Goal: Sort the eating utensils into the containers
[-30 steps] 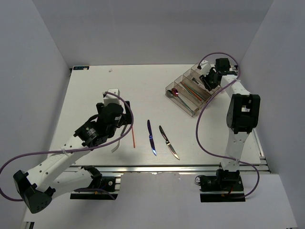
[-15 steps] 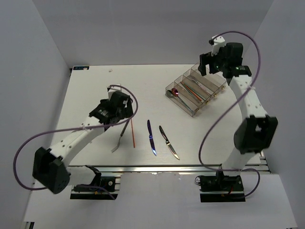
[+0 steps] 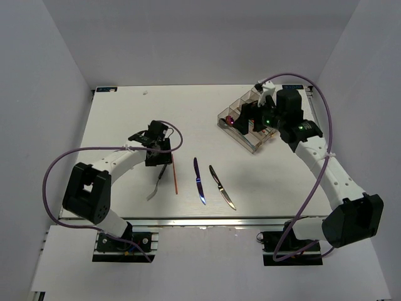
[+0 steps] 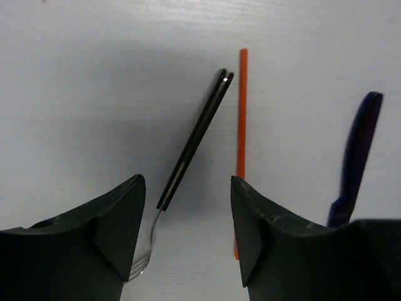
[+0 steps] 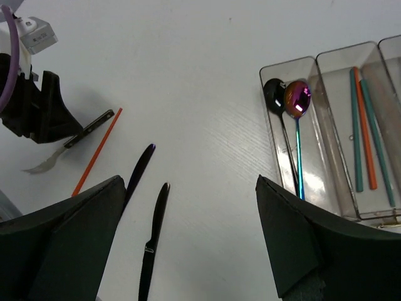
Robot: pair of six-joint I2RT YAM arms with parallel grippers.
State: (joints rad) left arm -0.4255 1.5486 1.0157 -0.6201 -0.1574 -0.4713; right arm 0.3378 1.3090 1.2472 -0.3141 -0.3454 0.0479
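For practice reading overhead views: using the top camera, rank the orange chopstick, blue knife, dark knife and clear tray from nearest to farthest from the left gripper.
1. The orange chopstick, just beside the left gripper.
2. The blue knife, further right.
3. The dark knife, right again.
4. The tray, far back right.

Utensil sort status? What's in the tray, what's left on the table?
Done: two spoons lie in one compartment of the tray, teal and orange chopsticks in the next. In hand: nothing; the left gripper hangs over the fork's black handle with fingers open, and the right gripper is open and empty. Left on the table: the fork, an orange chopstick, a blue knife and a dark knife.
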